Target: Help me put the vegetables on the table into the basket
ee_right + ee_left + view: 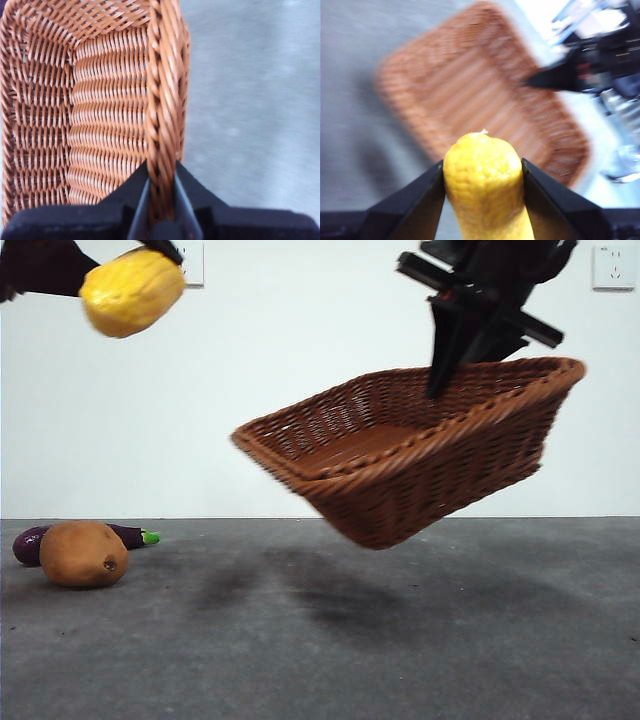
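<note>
My left gripper (482, 172) is shut on the bumpy yellow vegetable (484, 185), held high at the upper left of the front view (132, 290). My right gripper (161, 192) is shut on the braided rim of the woven basket (107, 105), which hangs tilted in the air (420, 455) with its left end lower, above the table (400, 660). In the left wrist view the basket (480, 100) lies beyond the yellow vegetable. The tan potato (84, 553) rests on the table at the far left, with the purple eggplant (130, 535) just behind it, its green stem pointing right.
A white wall stands behind the table, with sockets (612, 267) at its upper corners. The basket's shadow (340, 600) falls on the grey surface at the middle.
</note>
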Tool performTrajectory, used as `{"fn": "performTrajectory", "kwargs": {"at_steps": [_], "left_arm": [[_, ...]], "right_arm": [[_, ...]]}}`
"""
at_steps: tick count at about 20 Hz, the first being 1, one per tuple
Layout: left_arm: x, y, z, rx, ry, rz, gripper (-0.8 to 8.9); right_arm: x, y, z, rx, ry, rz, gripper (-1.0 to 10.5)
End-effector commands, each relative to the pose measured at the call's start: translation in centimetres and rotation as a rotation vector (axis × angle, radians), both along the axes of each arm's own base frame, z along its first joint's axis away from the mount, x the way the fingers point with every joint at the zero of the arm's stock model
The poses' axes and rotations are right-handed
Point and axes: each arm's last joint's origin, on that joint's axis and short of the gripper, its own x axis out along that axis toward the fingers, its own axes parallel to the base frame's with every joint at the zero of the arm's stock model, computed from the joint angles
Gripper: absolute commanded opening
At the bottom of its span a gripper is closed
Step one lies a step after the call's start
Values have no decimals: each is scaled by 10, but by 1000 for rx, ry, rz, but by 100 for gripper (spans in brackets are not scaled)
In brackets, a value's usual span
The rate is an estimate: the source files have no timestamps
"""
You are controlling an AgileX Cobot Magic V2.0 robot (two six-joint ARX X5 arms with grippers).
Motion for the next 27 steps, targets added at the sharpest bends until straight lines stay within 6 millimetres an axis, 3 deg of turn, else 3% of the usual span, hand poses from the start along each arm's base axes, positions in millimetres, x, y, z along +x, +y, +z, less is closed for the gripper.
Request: {"fn": "performTrajectory", "kwargs": {"at_steps": [1,4,8,13,16,19,23,27], "left_arm": [[-4,-19,-4,-14,35,-19,-8],[-1,-54,-10,-25,29,-40,-8],[21,-88,-52,59,130,-66,-8],[39,-100,-89,145,225,13,-8],[39,-100,-90,143,238,28,18],[38,-99,-92,148,268,18,391],[34,-96,-92,169,298,19,410],[25,-91,-69,126,231,22,410]], "right_arm": [[1,19,-8,38,18,8,-12],[-4,39,-13,53,21,43,-12],[-8,46,-12,59,23,58,-12],[-10,47,-13,52,30,65,-12],[-10,47,-13,49,25,71,-12],[-10,47,-13,47,24,75,-12],[-10,47,-13,45,21,78,-12],[-10,46,-13,37,13,90,-12]]}}
